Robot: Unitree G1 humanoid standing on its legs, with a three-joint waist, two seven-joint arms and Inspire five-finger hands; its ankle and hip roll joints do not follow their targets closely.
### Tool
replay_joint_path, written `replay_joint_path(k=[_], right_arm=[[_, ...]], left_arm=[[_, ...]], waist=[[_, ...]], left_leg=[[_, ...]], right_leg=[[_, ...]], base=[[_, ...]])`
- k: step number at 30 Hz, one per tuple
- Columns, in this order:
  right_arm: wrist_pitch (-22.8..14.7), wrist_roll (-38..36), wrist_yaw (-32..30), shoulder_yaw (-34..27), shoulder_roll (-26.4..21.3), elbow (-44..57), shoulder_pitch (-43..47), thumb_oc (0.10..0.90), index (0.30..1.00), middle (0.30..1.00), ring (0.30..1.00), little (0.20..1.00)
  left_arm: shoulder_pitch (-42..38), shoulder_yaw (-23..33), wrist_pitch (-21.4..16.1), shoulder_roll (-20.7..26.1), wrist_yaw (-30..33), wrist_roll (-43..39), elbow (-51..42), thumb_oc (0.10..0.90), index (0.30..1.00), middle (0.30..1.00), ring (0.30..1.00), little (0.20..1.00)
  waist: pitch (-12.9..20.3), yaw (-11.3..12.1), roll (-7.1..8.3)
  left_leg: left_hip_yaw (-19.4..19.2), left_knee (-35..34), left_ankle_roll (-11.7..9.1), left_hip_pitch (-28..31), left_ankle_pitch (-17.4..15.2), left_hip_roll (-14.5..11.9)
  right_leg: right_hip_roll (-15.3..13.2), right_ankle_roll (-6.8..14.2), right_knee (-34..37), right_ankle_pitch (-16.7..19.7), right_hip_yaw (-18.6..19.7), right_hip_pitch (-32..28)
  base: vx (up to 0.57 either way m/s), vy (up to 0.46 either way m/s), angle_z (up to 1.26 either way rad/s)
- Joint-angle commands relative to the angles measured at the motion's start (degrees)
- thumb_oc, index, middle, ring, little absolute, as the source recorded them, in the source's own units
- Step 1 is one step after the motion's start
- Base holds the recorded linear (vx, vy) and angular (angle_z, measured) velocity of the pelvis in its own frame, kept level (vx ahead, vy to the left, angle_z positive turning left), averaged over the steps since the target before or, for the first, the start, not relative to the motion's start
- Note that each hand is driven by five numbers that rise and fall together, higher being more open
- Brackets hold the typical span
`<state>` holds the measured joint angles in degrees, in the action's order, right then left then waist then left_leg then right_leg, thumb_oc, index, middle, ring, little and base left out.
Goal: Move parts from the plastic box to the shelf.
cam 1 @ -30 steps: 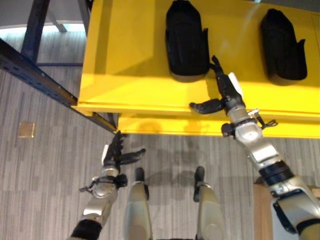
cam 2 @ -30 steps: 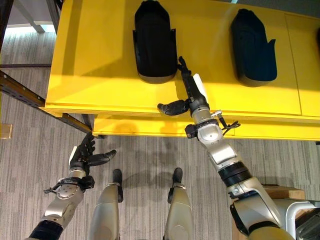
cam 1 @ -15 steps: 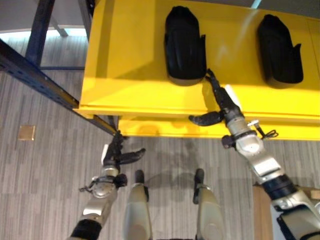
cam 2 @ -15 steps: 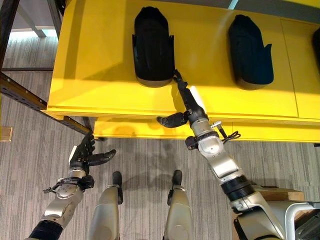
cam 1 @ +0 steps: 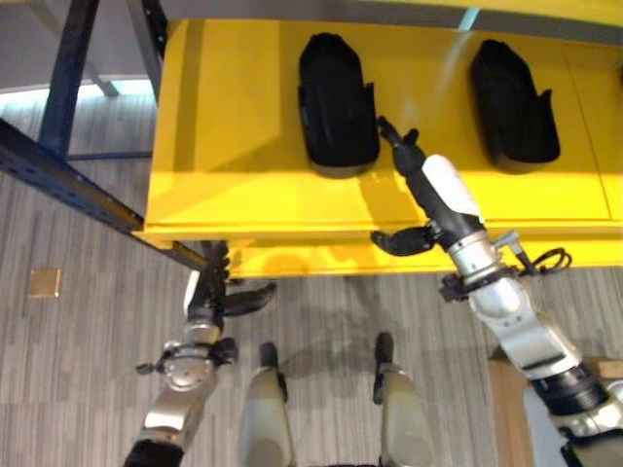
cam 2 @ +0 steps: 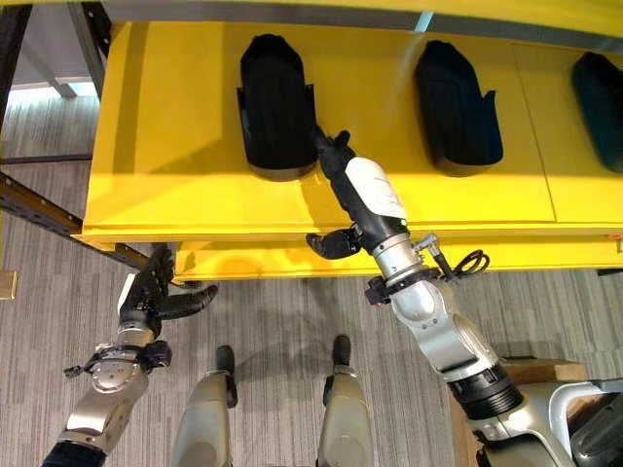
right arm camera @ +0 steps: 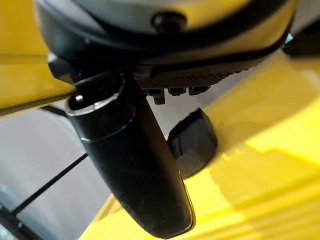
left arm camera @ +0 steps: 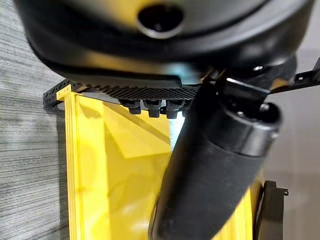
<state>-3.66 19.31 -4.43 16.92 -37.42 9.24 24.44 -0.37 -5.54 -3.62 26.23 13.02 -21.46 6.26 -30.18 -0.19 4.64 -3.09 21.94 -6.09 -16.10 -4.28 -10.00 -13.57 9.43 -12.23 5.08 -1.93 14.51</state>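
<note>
**Parts on the shelf, right hand beside the nearest one**

From where I stand, the yellow shelf carries at least three black parts. The left part lies near the middle of the shelf, and the second part lies well apart from it, further to the robot's right. In the right eye view the edge of a third dark part shows at the far right side.

The right hand reaches over the front edge of the shelf. Its fingers are straight and spread, with the tips just beside the lower right corner of the left part; I cannot tell if they touch it. The thumb points away, and the hand holds nothing.

The left hand hangs low in front of the shelf, over the grey floor. Its fingers are relaxed and apart, also empty.

In my judgement the task is partly done: some parts are already placed, and the right hand seems to be at the end of one placing. How many parts are left I cannot say.

I can read no label or writing on the parts or the shelf.
</note>
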Motion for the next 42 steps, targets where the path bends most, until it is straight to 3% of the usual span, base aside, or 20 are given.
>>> replay_joint_path(k=[1, 14, 31, 34, 42], right_arm=[[-5.10, 4.48, -0.63, -0.11, -0.93, 4.63, 1.07, 0.900, 1.000, 1.000, 1.000, 1.000], [-6.29, 5.09, 3.11, 1.56, -0.84, 4.60, -3.35, 0.900, 1.000, 1.000, 1.000, 1.000], [-6.81, 6.72, 4.41, 1.36, -0.36, 5.69, -10.87, 0.900, 1.000, 1.000, 1.000, 1.000], [-6.97, 5.99, 3.83, 0.55, -0.44, 7.02, -12.18, 0.900, 1.000, 1.000, 1.000, 1.000], [-6.74, 5.08, 3.61, -0.04, -0.11, 8.98, -15.35, 0.900, 1.000, 1.000, 1.000, 1.000]], left_arm=[[1.49, 1.35, -7.49, 2.85, -1.19, 3.71, -7.73, 0.900, 1.000, 1.000, 1.000, 1.000], [4.13, 4.80, -9.26, 2.98, -1.62, 5.60, -12.70, 0.900, 1.000, 1.000, 1.000, 1.000], [-0.41, 11.40, -13.06, 2.48, 4.27, 5.12, -21.24, 0.900, 1.000, 1.000, 1.000, 1.000], [-5.49, 13.36, -14.87, 4.42, 6.81, 4.75, -25.47, 0.900, 1.000, 1.000, 1.000, 1.000], [-16.01, 12.11, -16.96, 7.18, 10.93, 4.73, -29.47, 0.900, 1.000, 1.000, 1.000, 1.000]], waist=[[11.87, -0.32, 1.16], [15.60, -1.79, 0.75], [17.71, -3.44, -0.19], [17.55, -3.91, -0.89], [17.21, -4.12, -1.83]], left_leg=[[1.64, -5.10, -0.16, 2.87, 2.00, -1.80], [-0.64, -11.36, -0.58, 7.64, 4.37, -4.07], [-2.21, -11.60, -1.35, 9.21, 4.26, -5.15], [-2.22, -11.49, -1.54, 8.95, 4.38, -5.11], [-1.45, -11.11, -1.93, 7.39, 4.94, -5.19]], right_leg=[[-0.10, 1.81, -0.87, 1.60, 0.99, 1.25], [2.01, 2.26, 3.77, 2.95, 2.42, -0.82], [2.45, 2.19, 3.59, 2.70, 3.78, -1.10], [2.26, 2.28, 2.98, 2.60, 4.01, -0.61], [1.80, 2.34, 2.95, 2.82, 3.25, -0.25]], base=[[0.02, -0.017, -0.03], [0.01, -0.016, -0.09], [0.02, -0.004, -0.06], [0.01, -0.001, -0.04], [0.00, -0.015, 0.07]])
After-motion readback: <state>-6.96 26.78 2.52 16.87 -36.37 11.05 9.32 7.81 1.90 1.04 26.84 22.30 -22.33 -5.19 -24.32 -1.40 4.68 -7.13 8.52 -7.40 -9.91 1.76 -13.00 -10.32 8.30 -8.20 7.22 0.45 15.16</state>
